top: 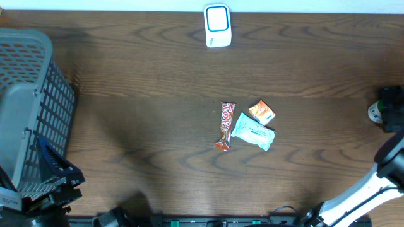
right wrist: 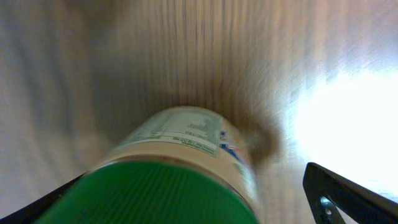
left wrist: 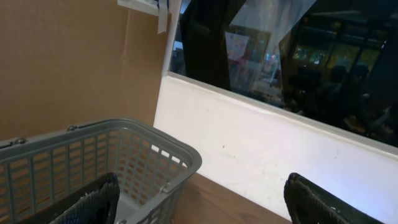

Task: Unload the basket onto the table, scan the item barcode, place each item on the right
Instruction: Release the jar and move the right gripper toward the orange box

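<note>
Closing well here means, I judge, squeezing the bottle (top: 375, 113) on its body below the cap, with the printed label kept turned out for the scanner (top: 218, 26).

From overhead, I see the bottle well to the right of the scanner and nearer the arms' side. The snack packets (top: 243, 126) lie almost straight below the scanner.

On the left wrist view, the left gripper (left wrist: 205, 208) shows its fingers wide apart on nothing, with the basket (left wrist: 124, 155) just beyond. No scanner shows.

The right wrist view is blurred. The right gripper (right wrist: 193, 205) is spread wide around the bottle, whose green cap (right wrist: 168, 193) fills the gap. The right finger (right wrist: 348, 199) is clear of it; whether the left finger touches, I cannot tell.
</note>
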Available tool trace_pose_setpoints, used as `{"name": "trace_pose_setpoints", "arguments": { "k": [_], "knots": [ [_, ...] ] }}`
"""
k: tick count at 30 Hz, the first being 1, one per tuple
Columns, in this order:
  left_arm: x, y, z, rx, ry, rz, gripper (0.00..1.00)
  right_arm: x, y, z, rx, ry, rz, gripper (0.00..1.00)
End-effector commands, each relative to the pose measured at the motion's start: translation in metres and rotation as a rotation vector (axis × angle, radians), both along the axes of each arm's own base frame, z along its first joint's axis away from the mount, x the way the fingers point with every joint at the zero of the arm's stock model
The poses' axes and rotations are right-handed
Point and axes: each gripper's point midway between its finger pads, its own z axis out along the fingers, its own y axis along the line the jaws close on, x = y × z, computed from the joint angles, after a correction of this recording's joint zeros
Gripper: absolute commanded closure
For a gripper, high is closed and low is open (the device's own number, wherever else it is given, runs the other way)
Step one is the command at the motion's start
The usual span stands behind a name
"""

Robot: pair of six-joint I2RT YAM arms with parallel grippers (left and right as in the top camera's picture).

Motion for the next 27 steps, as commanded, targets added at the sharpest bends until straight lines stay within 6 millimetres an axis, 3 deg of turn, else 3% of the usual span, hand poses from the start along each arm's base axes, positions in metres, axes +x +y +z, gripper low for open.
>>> {"name": "trace_pose_setpoints", "arguments": {
  "k": [1,4,6,10,13,17,20,22,24,27],
  "knots": [
    [0.001,-0.003,-0.002,-0.009,-0.006,-0.022,0.15,0.007,-0.013,0.067,-0.122,-0.1,0.076,0.01],
    [0.001,-0.003,-0.003,-0.011,-0.001,-0.022,0.15,0.011,-0.009,0.109,-0.192,-0.159,0.126,0.01],
    [0.002,-0.003,-0.006,-0.016,0.008,-0.021,0.15,0.011,0.008,0.131,-0.194,-0.186,0.158,0.01],
    [0.002,-0.003,-0.008,-0.02,0.013,-0.022,0.15,0.009,0.069,0.164,-0.141,-0.204,0.264,0.01],
    [0.002,-0.003,-0.008,-0.02,0.013,-0.022,0.15,0.025,0.127,0.176,-0.104,-0.23,0.412,0.01],
    [0.004,-0.009,-0.007,-0.017,0.01,-0.072,0.15,0.056,0.219,0.168,-0.088,-0.22,0.779,0.01],
    [0.007,-0.016,-0.005,-0.013,0.003,-0.133,0.15,0.061,0.323,0.157,0.092,-0.286,1.145,0.01],
    [0.008,-0.02,-0.004,-0.007,0.001,-0.166,0.15,0.056,0.38,0.151,0.191,-0.33,1.355,0.01],
    [0.008,-0.022,-0.001,0.009,-0.004,-0.182,0.15,0.049,0.416,0.136,0.22,-0.304,1.494,0.01],
    [0.008,-0.023,-0.001,0.007,-0.007,-0.196,0.15,0.036,0.449,0.103,0.276,-0.2,1.57,0.01]
  ]
}}
